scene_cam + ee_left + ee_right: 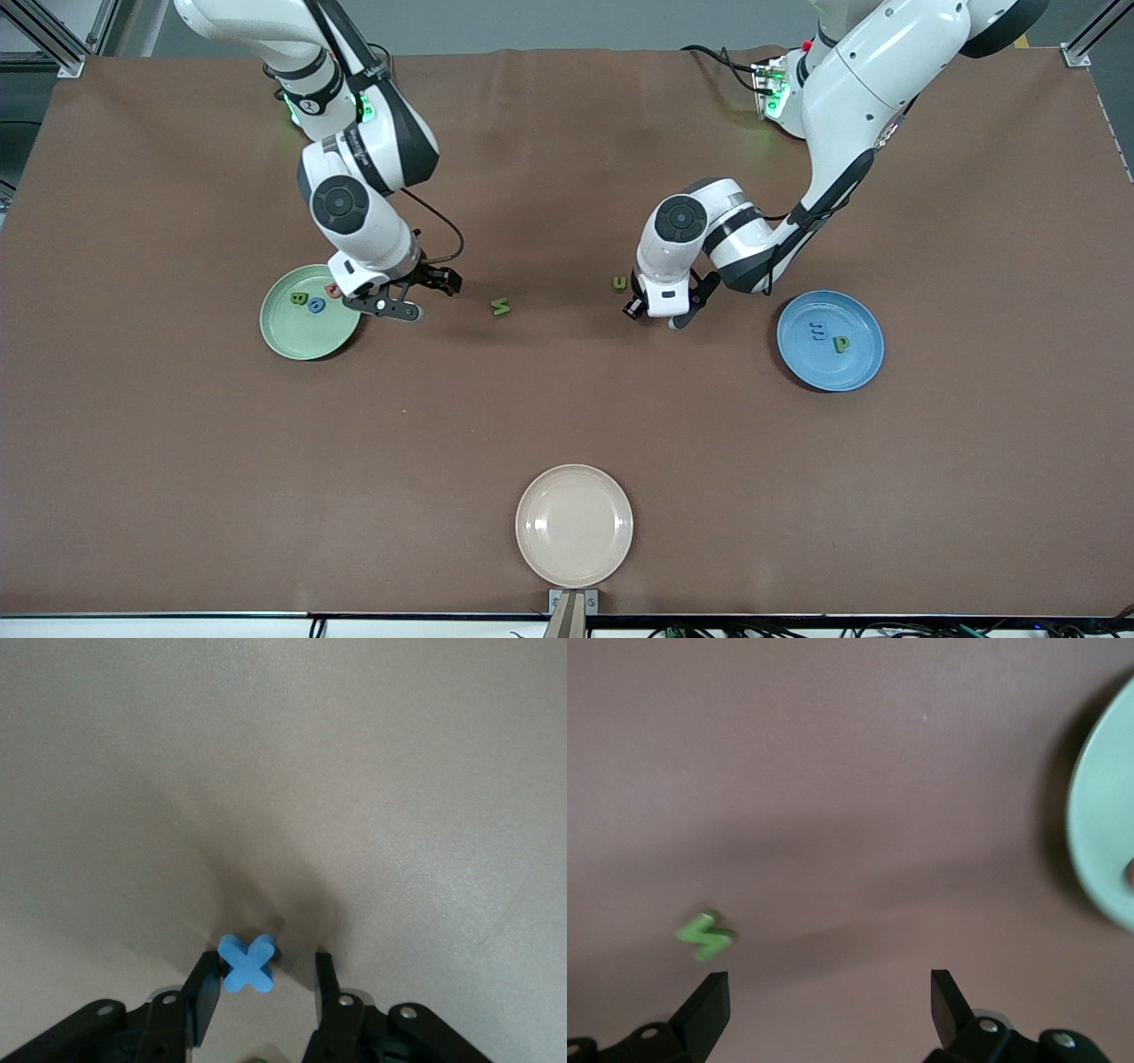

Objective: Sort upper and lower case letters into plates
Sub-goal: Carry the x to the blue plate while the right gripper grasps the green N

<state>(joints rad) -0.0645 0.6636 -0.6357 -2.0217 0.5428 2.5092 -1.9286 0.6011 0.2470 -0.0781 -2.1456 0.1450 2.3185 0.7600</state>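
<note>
The light green plate (pixel 285 332) holds a green letter (pixel 299 299), a blue letter (pixel 316 306) and a red letter (pixel 334 290). My right gripper (pixel 423 297) is open and empty over the table beside that plate; the right wrist view shows it (pixel 828 983), the plate's rim (pixel 1099 842) and a green zigzag letter (pixel 704 937), also seen in the front view (pixel 501 307). The blue plate (pixel 855 368) holds a blue letter (pixel 817 332) and a green letter (pixel 840 343). My left gripper (pixel 656 315) is low and open (pixel 266 967) around a blue X letter (pixel 248 963), which touches one finger. Another green letter (pixel 620 283) lies beside it.
A cream-beige plate (pixel 574 525) sits empty near the front edge of the brown table, nearer to the front camera than everything else. A cable loops off the right arm's wrist (pixel 447 232).
</note>
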